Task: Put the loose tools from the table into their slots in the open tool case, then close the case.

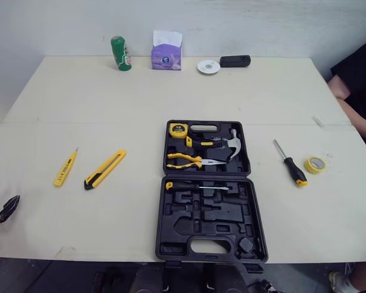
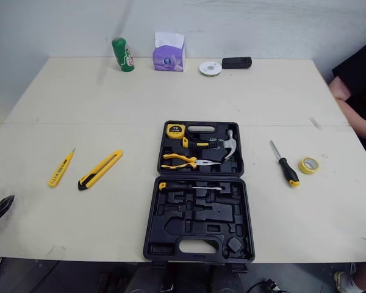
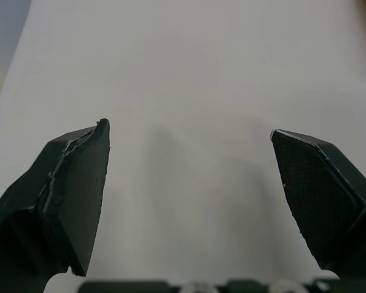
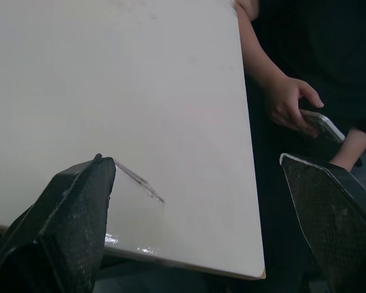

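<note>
An open black tool case (image 1: pixel 208 189) lies at the table's front centre; its far half holds a tape measure, pliers and a hammer, and its near half holds a screwdriver. Loose on the table to its left lie a yellow utility knife (image 1: pixel 105 169) and a yellow tester pen (image 1: pixel 65 167). To the case's right lie a black-handled screwdriver (image 1: pixel 291 163) and a roll of yellow tape (image 1: pixel 315 164). My left gripper (image 3: pixel 189 183) hangs open over bare table at the front left edge; one fingertip (image 1: pixel 10 206) is in the eye views. My right gripper (image 4: pixel 198 220) is open over the table's right edge.
Along the far edge stand a green can (image 1: pixel 121 53), a purple tissue box (image 1: pixel 166 51), a white tape roll (image 1: pixel 208 66) and a black object (image 1: pixel 235 61). A person sits at the right side, an arm (image 1: pixel 354 110) near the table and a hand (image 4: pixel 290 101) holding a phone.
</note>
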Controlling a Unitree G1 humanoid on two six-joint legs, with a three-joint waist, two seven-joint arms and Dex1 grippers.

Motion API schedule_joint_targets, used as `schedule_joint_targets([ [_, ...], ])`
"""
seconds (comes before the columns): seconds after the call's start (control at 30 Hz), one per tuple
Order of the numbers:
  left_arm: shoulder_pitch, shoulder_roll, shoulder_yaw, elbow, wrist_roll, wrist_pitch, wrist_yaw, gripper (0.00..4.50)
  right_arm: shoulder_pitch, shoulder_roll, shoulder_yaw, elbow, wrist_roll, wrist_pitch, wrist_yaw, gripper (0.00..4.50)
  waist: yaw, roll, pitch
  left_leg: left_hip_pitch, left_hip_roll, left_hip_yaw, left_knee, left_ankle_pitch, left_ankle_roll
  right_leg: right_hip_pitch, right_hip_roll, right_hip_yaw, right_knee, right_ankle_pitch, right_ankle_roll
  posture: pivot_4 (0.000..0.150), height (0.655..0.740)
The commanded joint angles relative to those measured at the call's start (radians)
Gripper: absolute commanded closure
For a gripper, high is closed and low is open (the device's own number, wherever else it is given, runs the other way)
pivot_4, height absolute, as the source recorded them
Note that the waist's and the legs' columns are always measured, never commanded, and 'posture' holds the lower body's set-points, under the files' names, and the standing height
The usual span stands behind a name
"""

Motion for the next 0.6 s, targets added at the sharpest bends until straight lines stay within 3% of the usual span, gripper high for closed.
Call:
schedule_joint_targets([
  [0.03,-0.017,-0.013,-0.013,-0.141,-0.035,0.048,0.003,0.05,-0.006,-0.023,0.020,-0.073,0.058,0.066,0.021,0.00,0.000,0.000,0.000,0.000,0.000,0.000,0.000,0.000,0.000,0.000,0.000,0.000,0.001,0.000,0.000,0.150,0.7400],
  [0.27,-0.106,-0.039,-0.185,-0.439,-0.037,0.113,-0.085,0.05,0.008,-0.073,0.093,-0.403,0.111,0.505,-0.068,0.00,0.003,0.001,0.000,0.000,0.000,0.001,0.001,0.004,-0.005,-0.001,0.000,0.001,0.003,0.000,0.000,0.150,0.7400],
  [0.43,-0.187,-0.057,-0.309,-0.674,-0.175,0.303,-0.180,0.05,0.076,-0.093,0.163,-0.776,0.282,0.899,-0.126,0.00,0.006,0.001,0.000,-0.001,0.001,0.000,0.001,0.005,-0.006,-0.002,0.001,0.001,0.003,0.000,-0.001,0.150,0.7400],
  [0.6,-0.172,-0.058,-0.485,-0.960,-0.304,0.466,-0.309,0.05,-0.016,-0.093,0.248,-0.898,0.306,1.074,-0.232,0.00,0.000,0.001,0.000,-0.003,0.001,0.001,0.001,0.004,-0.005,-0.001,0.003,0.001,0.003,0.000,0.000,0.150,0.7400],
])
